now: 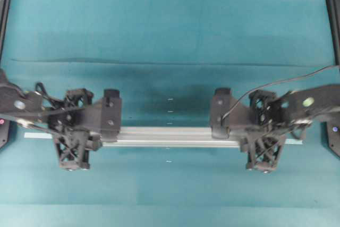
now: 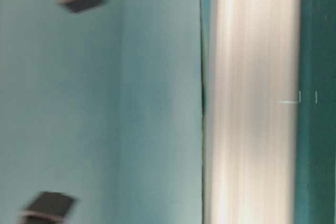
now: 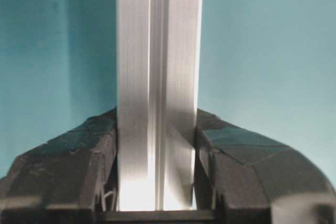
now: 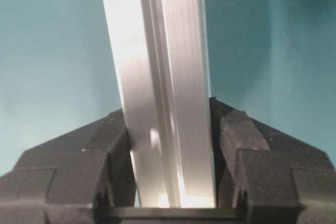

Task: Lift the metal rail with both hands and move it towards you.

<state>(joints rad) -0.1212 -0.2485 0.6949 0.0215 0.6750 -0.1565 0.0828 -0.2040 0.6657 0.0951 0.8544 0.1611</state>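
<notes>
There is one metal rail [image 1: 170, 136], two grippers, one pale tape strip and a short column of small white marks on a teal table [image 1: 170, 25].

From overhead, the left gripper [image 1: 74, 137] sits at the left end of the rail and the right gripper [image 1: 264, 137] at the right end, each arm reaching in from its own side of the picture. The rail lies level across the lower middle of the table, running left to right between the two grippers. Its ends are hidden under the black gripper bodies. The tape strip [image 1: 37, 135] shows as a short stub past the left gripper and again past the right one, roughly in line with the rail; the rest of it is covered. The white marks [image 1: 169, 111] run in a column across the rail's middle, above and below it. Dark frame posts stand at the far left and far right edges.

The left wrist view shows what the overhead cannot: the rail [image 3: 157, 77] runs straight up between the two black fingers [image 3: 68, 166], which press its two sides, the jaws closed about it. The right wrist view shows the same, with the rail [image 4: 163, 77] leaning slightly and the fingers [image 4: 268, 156] touching both flanks.

The table-level view is badly blurred: a broad silvery band [image 2: 252, 98] runs top to bottom, and two dark blurred shapes sit at the left.
</notes>
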